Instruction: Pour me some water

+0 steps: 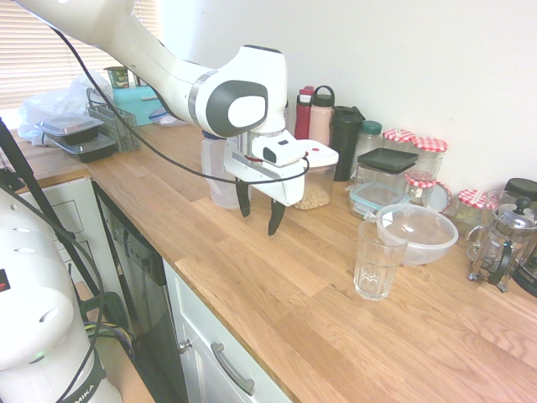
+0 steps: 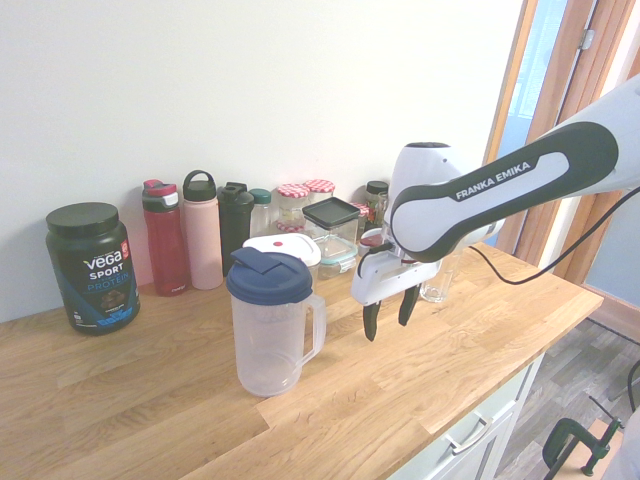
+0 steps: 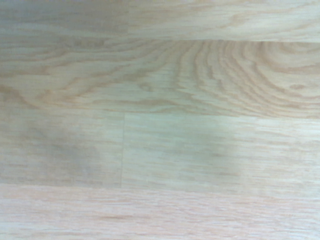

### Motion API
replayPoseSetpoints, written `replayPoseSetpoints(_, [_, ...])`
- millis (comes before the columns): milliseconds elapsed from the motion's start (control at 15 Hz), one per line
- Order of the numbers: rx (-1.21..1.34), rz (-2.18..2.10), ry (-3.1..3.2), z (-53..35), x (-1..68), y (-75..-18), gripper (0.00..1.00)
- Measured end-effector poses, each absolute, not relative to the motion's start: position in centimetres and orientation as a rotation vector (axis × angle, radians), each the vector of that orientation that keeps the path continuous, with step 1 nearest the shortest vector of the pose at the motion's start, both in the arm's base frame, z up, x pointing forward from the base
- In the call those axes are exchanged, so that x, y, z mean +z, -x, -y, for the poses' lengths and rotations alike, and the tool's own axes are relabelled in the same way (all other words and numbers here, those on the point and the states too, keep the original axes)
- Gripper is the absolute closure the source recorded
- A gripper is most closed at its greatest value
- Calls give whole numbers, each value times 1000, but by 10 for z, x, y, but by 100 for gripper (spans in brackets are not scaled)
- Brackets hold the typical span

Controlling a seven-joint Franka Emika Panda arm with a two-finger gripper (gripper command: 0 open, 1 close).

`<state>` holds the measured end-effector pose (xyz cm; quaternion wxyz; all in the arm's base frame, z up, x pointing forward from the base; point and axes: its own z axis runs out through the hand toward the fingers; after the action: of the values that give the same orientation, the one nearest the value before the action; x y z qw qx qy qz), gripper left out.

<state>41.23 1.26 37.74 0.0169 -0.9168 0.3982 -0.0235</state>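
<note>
A clear plastic pitcher (image 2: 272,330) with a dark blue lid stands upright on the wooden counter; in the first exterior view the pitcher (image 1: 215,172) is mostly hidden behind the arm. An empty clear drinking glass (image 1: 377,259) stands further along the counter, and the glass (image 2: 437,283) is partly hidden behind the arm in the second exterior view. My gripper (image 1: 259,214) (image 2: 390,313) hangs open above the counter between pitcher and glass, fingers pointing down, nothing between them. The wrist view shows only bare wood.
Along the wall stand a black protein tub (image 2: 91,266), red (image 2: 165,237), pink (image 2: 202,230) and dark bottles, jars with checked lids (image 1: 429,154), lidded containers (image 1: 384,170), a clear bowl (image 1: 418,232) and a French press (image 1: 504,241). The counter's front edge (image 1: 252,344) lies near the gripper.
</note>
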Motion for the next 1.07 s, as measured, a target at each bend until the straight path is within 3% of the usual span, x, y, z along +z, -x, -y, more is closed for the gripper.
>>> replayPoseSetpoints(267, [-91, -1229, 2848, -16, 389, -408, 0])
replayPoseSetpoints(733, [-320, -810, 2854, -83, 505, -332, 0])
replayPoseSetpoints(1067, [-414, -658, 2877, -150, 490, -322, 0])
